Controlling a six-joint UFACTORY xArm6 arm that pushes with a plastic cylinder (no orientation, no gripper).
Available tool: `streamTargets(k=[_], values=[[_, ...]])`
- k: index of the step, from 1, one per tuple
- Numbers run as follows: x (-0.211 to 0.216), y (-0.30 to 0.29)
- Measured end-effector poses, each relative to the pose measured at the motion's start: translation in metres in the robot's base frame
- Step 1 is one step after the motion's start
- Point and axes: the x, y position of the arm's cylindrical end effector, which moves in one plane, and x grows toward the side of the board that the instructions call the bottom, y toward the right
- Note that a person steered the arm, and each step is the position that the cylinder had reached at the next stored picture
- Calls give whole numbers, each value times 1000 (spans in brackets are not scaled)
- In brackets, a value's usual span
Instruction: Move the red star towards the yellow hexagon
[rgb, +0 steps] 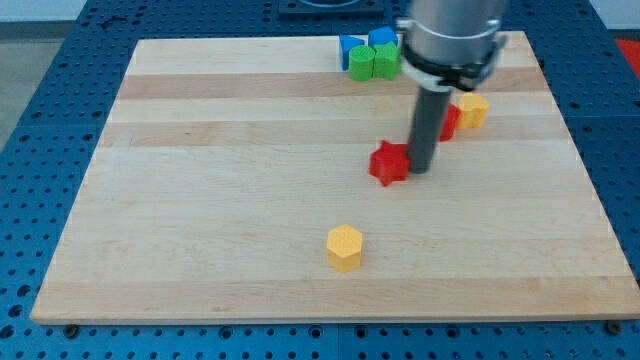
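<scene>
Board: a big, pale wooden board (250, 200) lies flat on a blue table with rows of little holes (40, 60).
Yellow hexagon: the yellow hexagon (344, 247) is the block nearest the board's bottom edge. It sits a bit right of the middle, all by itself, well apart from the others.
Red star: the red star (389, 163) is farther up, near the middle of the board and a little toward the right edge. It is up and to the right of the yellow hexagon, with bare wood between them.
My tip: my tip (421, 168) is down on the board, right beside the red star, on the star's right side. It looks like it touches the star. I have no claws to open or close, just a dark rod.
Second red block: another red block (449, 122) peeks out behind my rod. I cannot tell its shape.
Second yellow block: a yellow block (473, 110) sits just right of that red one, closer to the right edge.
Far blocks: by the top edge two green blocks (372, 62) sit side by side, with two blue blocks (351, 47) just behind them, all bunched together.
</scene>
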Motion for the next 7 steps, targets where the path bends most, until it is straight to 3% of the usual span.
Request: streamTargets(k=[1, 2, 3, 5, 7], values=[[-3, -15], [-44, -18], [-46, -50], [3, -61], [5, -35]])
